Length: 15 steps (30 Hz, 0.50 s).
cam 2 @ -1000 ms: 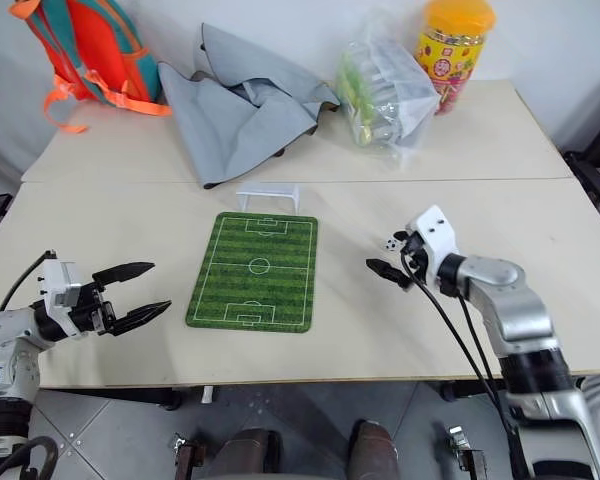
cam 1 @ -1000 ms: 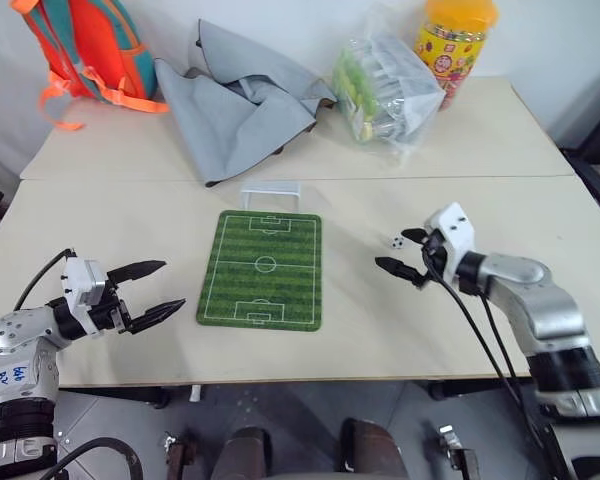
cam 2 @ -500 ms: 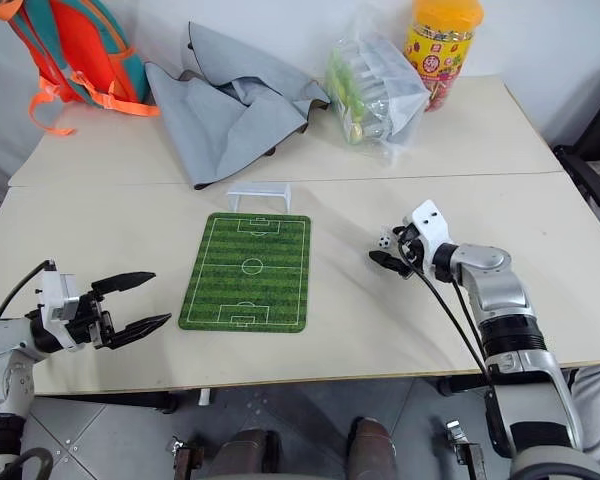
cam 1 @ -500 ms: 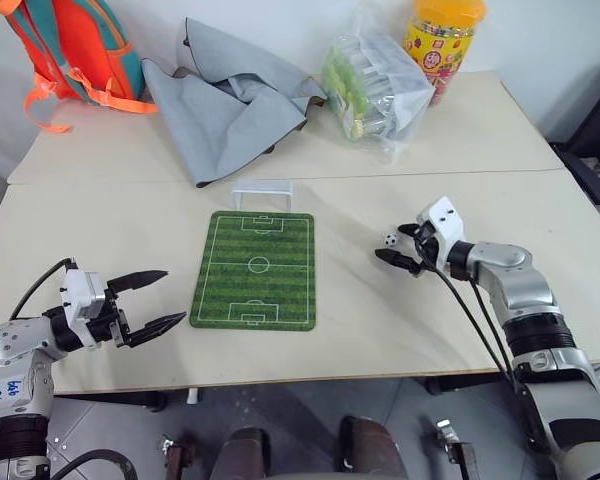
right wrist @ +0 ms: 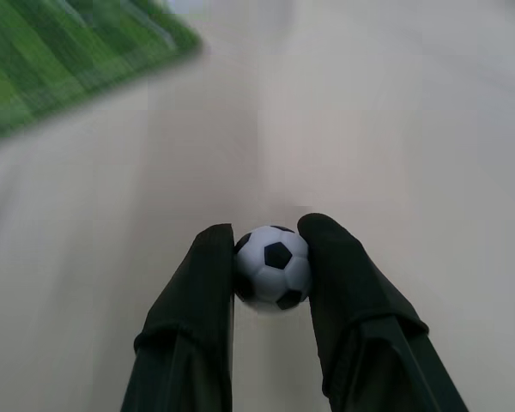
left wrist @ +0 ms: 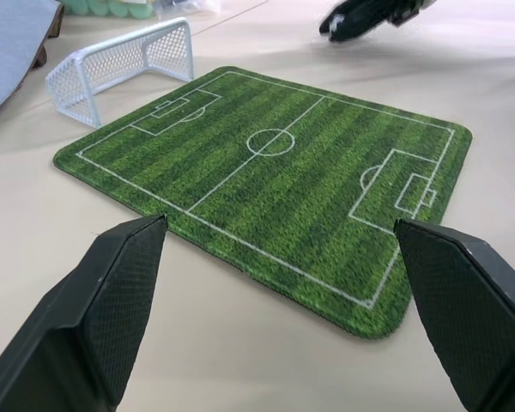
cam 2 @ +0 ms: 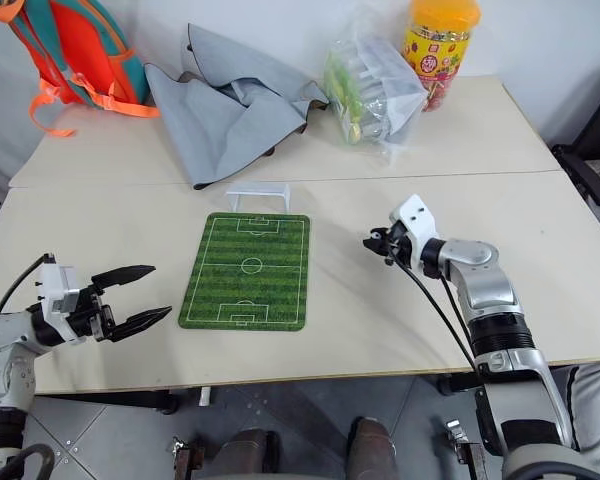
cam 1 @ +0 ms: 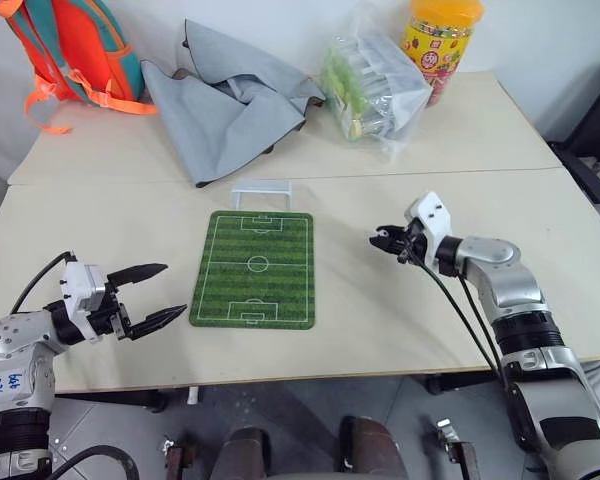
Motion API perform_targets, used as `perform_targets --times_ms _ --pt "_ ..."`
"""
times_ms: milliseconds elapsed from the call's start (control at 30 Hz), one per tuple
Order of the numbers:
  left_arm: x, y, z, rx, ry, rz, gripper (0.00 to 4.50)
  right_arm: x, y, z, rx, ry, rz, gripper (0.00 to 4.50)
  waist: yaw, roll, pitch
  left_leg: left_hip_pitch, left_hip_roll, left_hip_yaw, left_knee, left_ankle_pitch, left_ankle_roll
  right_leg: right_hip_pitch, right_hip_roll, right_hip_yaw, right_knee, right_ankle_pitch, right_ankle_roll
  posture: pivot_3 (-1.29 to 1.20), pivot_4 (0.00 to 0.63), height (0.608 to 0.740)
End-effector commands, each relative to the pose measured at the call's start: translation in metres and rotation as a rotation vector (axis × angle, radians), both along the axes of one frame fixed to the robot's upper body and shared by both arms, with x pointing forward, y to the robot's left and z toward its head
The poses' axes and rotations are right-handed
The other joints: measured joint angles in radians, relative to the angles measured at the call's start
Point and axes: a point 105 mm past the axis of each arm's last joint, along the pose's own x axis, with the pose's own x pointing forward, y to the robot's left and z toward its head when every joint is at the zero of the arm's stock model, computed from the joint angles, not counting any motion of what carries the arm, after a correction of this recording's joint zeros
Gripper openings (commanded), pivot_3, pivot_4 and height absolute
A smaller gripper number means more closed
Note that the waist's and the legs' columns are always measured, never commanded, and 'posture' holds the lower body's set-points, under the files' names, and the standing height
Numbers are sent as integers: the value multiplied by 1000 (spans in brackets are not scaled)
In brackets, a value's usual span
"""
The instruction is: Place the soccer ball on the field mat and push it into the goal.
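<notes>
- Right gripper (right wrist: 270, 257): the two black fingers (right wrist: 193, 300) are clamped on the soccer ball (right wrist: 273, 267), one on each side. The ball sits near the fingertips and is off the desk (cam 1: 130, 215).
- In the head views the right gripper sits above bare desk, to the right of the field mat (cam 1: 252, 268) and apart from it, level with the mat's middle. It points toward the mat.
- Left gripper (cam 1: 148, 296): fingers spread wide, nothing between them. It hovers near the front left of the desk, just beside the mat's near left corner and not touching it, pointing toward the mat.
- Field mat: lies flat on the near desk, long axis running away from the robot. Nothing rests on it.
- Goal (cam 1: 262, 190): white frame with net, upright on the desk just beyond the mat's far short edge, open side facing the mat.
- Far desk: orange and teal backpack (cam 1: 75, 50) at the far left, crumpled grey cloth (cam 1: 225, 95) beside it, clear plastic bag of green packets (cam 1: 370, 85) to the right, then a yellow jar (cam 1: 440, 45) with an orange lid.
</notes>
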Motion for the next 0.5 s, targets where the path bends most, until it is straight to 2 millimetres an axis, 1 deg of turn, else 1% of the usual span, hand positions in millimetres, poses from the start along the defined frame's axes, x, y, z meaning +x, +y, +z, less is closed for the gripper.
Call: perform_targets --times_ms 33,67,100,167,233,300,367,500 --pt "4 -5 -2 -10 28 4 4500 -23 53 30 53 -4 138 849 0 0 0 0 0 0 0 0 0 0 0 0 0 0 0 0 150 740" --pt "6 -8 -4 -17 42 9 4500 -31 66 31 60 12 171 849 1 0 0 0 0 0 0 0 0 0 0 0 0 0 0 0 150 740" --pt "7 -10 -6 -22 56 12 4500 -37 75 30 45 18 199 849 3 0 0 0 0 0 0 0 0 0 0 0 0 0 0 0 150 740" --pt "8 -12 -6 -23 67 13 4500 -42 79 28 22 25 211 849 5 0 0 0 0 0 0 0 0 0 0 0 0 0 0 0 150 740" --pt "6 -17 -1 -32 2 -17 4500 -69 117 14 -63 59 366 849 10 0 0 -1 -1 -1 1 0 0 0 0 0 0 0 0 0 150 740" --pt "1 -17 2 -34 -39 -58 4500 -87 142 6 -103 75 456 849 7 0 0 -2 0 -1 2 0 0 0 0 0 0 0 0 0 150 740" --pt "-2 -15 2 -31 -47 -78 4500 -92 152 4 -106 82 484 849 5 0 0 -1 0 -1 2 0 0 -1 0 0 1 0 0 0 150 740" --pt "-10 -3 -4 5 -52 -102 4500 -103 171 -14 -146 114 569 849 5 0 0 -1 0 0 3 0 0 -1 0 0 1 0 0 0 150 740"
